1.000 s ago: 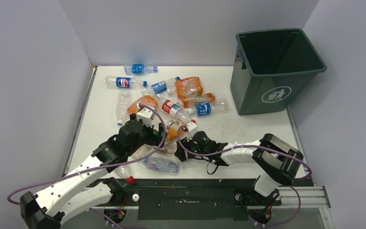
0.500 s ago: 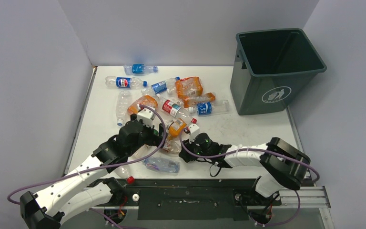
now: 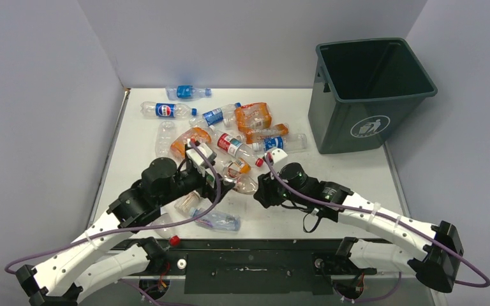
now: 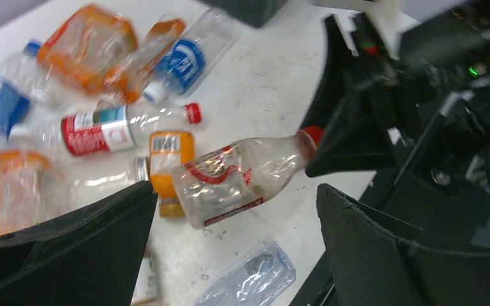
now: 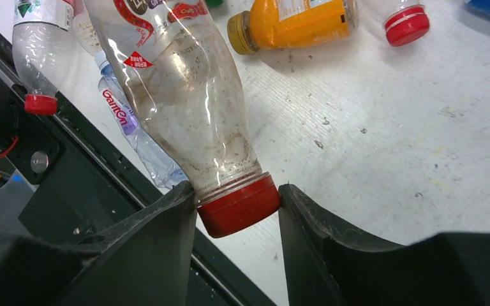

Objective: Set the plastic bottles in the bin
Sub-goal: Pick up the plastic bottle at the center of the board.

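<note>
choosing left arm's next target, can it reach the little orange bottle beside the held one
Probably yes: left gripper is open, orange bottle just ahead, though the clear bottle in the right gripper partly covers it.

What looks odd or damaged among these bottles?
The clear red-capped bottle pinched at its cap by the right jaws looks grimy inside. A flattened clear bottle lies near the front edge of the table, and an orange bottle in the heap is crushed.
</note>
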